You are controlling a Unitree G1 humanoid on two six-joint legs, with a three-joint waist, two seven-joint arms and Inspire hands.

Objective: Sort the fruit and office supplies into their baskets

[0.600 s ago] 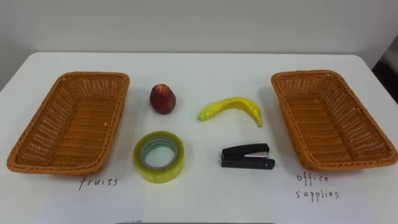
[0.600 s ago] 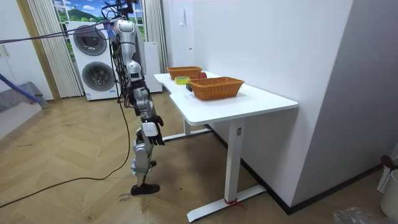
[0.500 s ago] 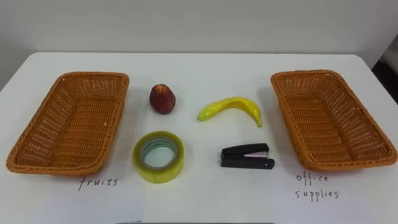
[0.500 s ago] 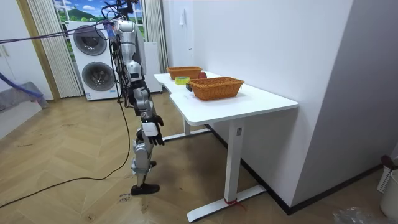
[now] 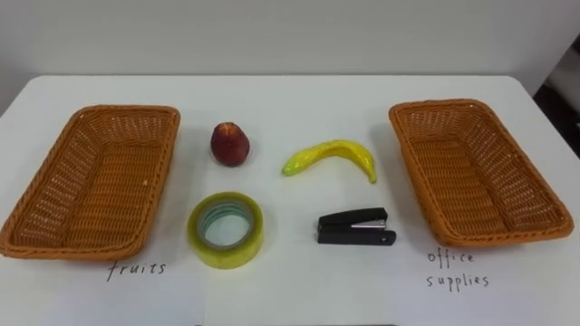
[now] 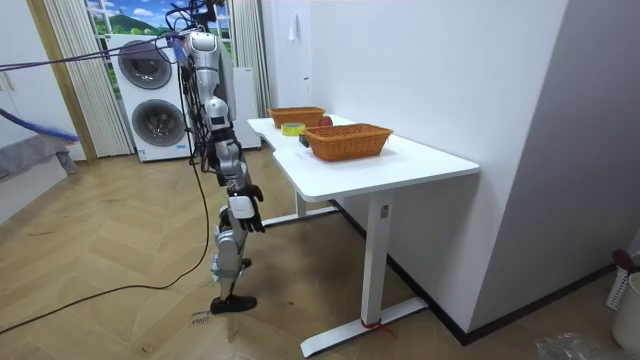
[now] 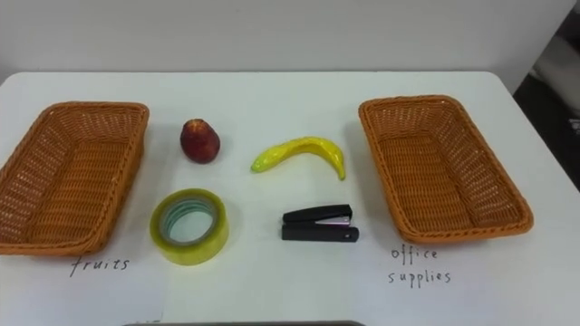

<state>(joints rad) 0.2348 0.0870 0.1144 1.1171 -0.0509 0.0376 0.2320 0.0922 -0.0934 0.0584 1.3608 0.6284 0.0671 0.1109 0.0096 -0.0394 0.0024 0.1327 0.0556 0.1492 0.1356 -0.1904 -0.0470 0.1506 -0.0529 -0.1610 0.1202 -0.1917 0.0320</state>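
Right hand [image 6: 243, 213] hangs low at the robot's side, below the near edge of the tabletop [image 5: 290, 95]; it's open. Left basket [image 5: 91, 181] sits at the tabletop's left edge, right basket [image 5: 471, 172] at its right edge. Between them, outside both, lie four things. Red fruit [image 5: 230, 143] and banana [image 5: 331, 156] are toward the far edge. Tape roll [image 5: 227, 229] and stapler [image 5: 355, 227] are toward the near edge. All are apart.

White worktop [image 5: 290, 100] on a white frame, set against a white wall [image 6: 450, 70], herringbone wood floor [image 6: 100, 260], two stacked washers [image 6: 150, 95] at the far end, beige curtain [image 6: 70, 90] beside them
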